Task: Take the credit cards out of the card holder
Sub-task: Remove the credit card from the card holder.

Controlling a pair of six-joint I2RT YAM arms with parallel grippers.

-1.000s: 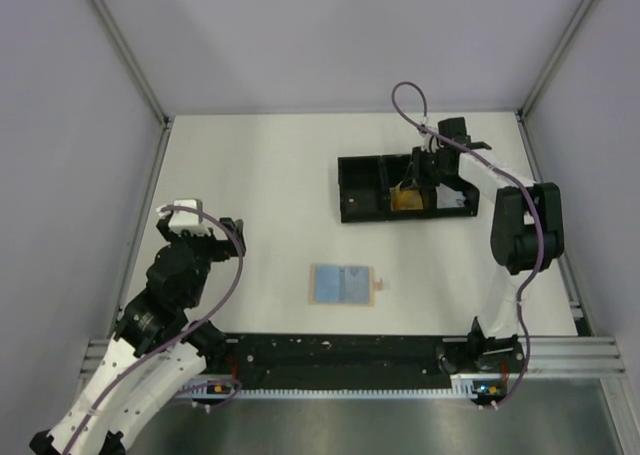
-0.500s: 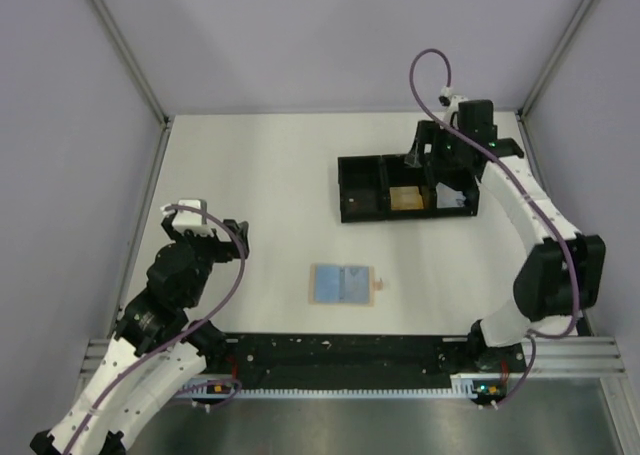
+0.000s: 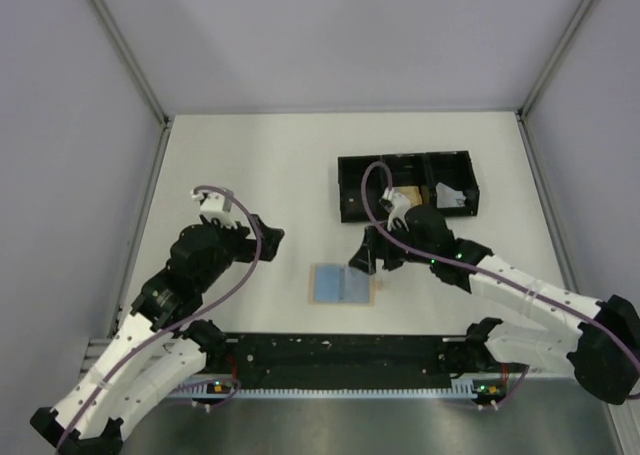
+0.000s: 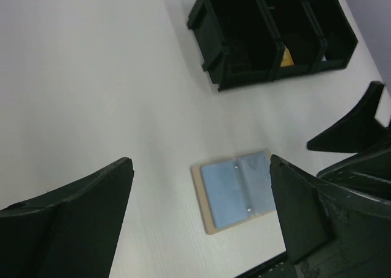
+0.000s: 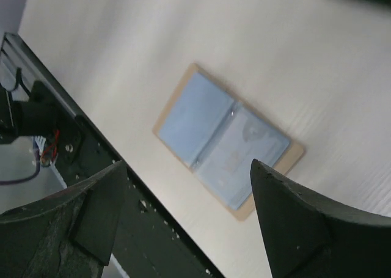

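The card holder [image 3: 342, 284] lies open and flat on the white table, blue-grey panels up inside a tan border. In the right wrist view the card holder [image 5: 226, 143] has a pale blue credit card [image 5: 247, 153] with faint print in one panel. My right gripper [image 3: 368, 258] hovers open just beyond the holder's far right corner, with nothing between its fingers [image 5: 305, 229]. My left gripper [image 3: 258, 233] hangs open to the holder's left, apart from it. The left wrist view has the card holder [image 4: 238, 189] between my open, empty left fingers [image 4: 79, 217].
A black three-compartment tray [image 3: 350, 190] stands behind the holder. An orange-tan block [image 3: 405, 197] lies in its middle compartment and a pale flat piece [image 3: 447, 197] in the right one. The black base rail [image 3: 340, 350] runs along the near edge.
My right gripper opened and swung from the tray over to the card holder. My left arm reached forward toward the holder.
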